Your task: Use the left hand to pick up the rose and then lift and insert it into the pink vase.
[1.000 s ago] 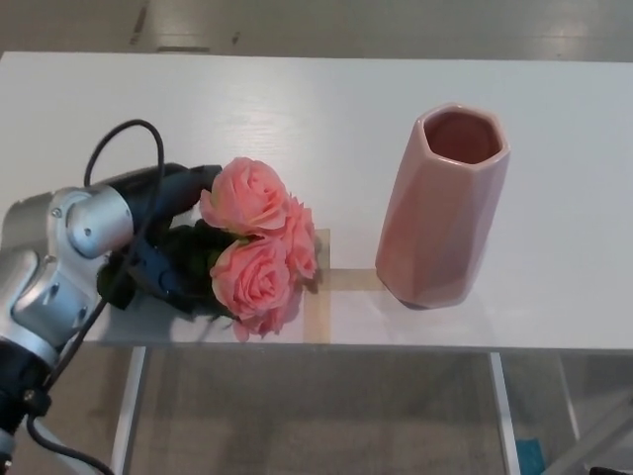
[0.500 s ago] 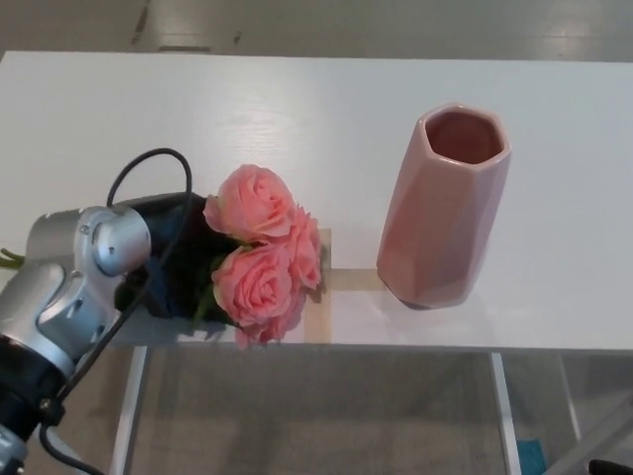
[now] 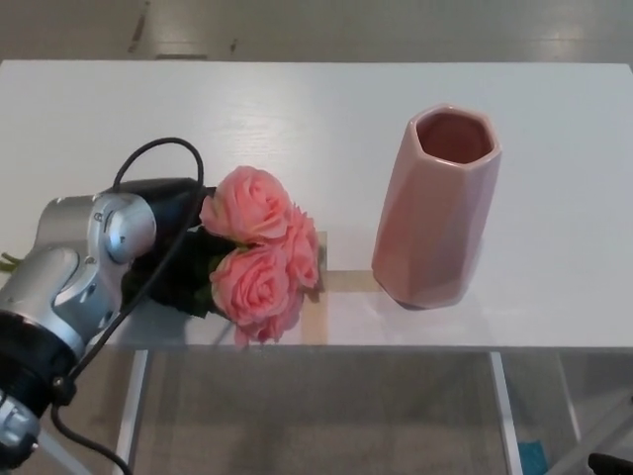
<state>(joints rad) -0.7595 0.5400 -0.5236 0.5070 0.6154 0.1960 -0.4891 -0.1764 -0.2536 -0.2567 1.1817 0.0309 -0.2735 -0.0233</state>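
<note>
Left robot hand [image 3: 170, 247] sits at the 8 o'clock part of the frame, mostly hidden behind its silver wrist and a black cable [image 3: 148, 163]; it lies against the dark leaves below the blooms, but whether its fingers are closed on the stems cannot be told. The rose [image 3: 259, 252], really a small bunch of pink blooms, is right at 3 o'clock of the hand, over the near edge of the white desk [image 3: 297, 109], heads pointing toward the vase. The vase [image 3: 435, 208] stands upright further toward 3 o'clock, apart from the flowers, mouth open and unobstructed. Judgement: the pick-up step is in hand, lift not yet evident. Next move calls for a firm stem hold, raising the bunch above the vase rim, turning stems down, then lowering into the mouth. Right robot hand barely visible, just a dark tip at the bottom right corner.
</note>
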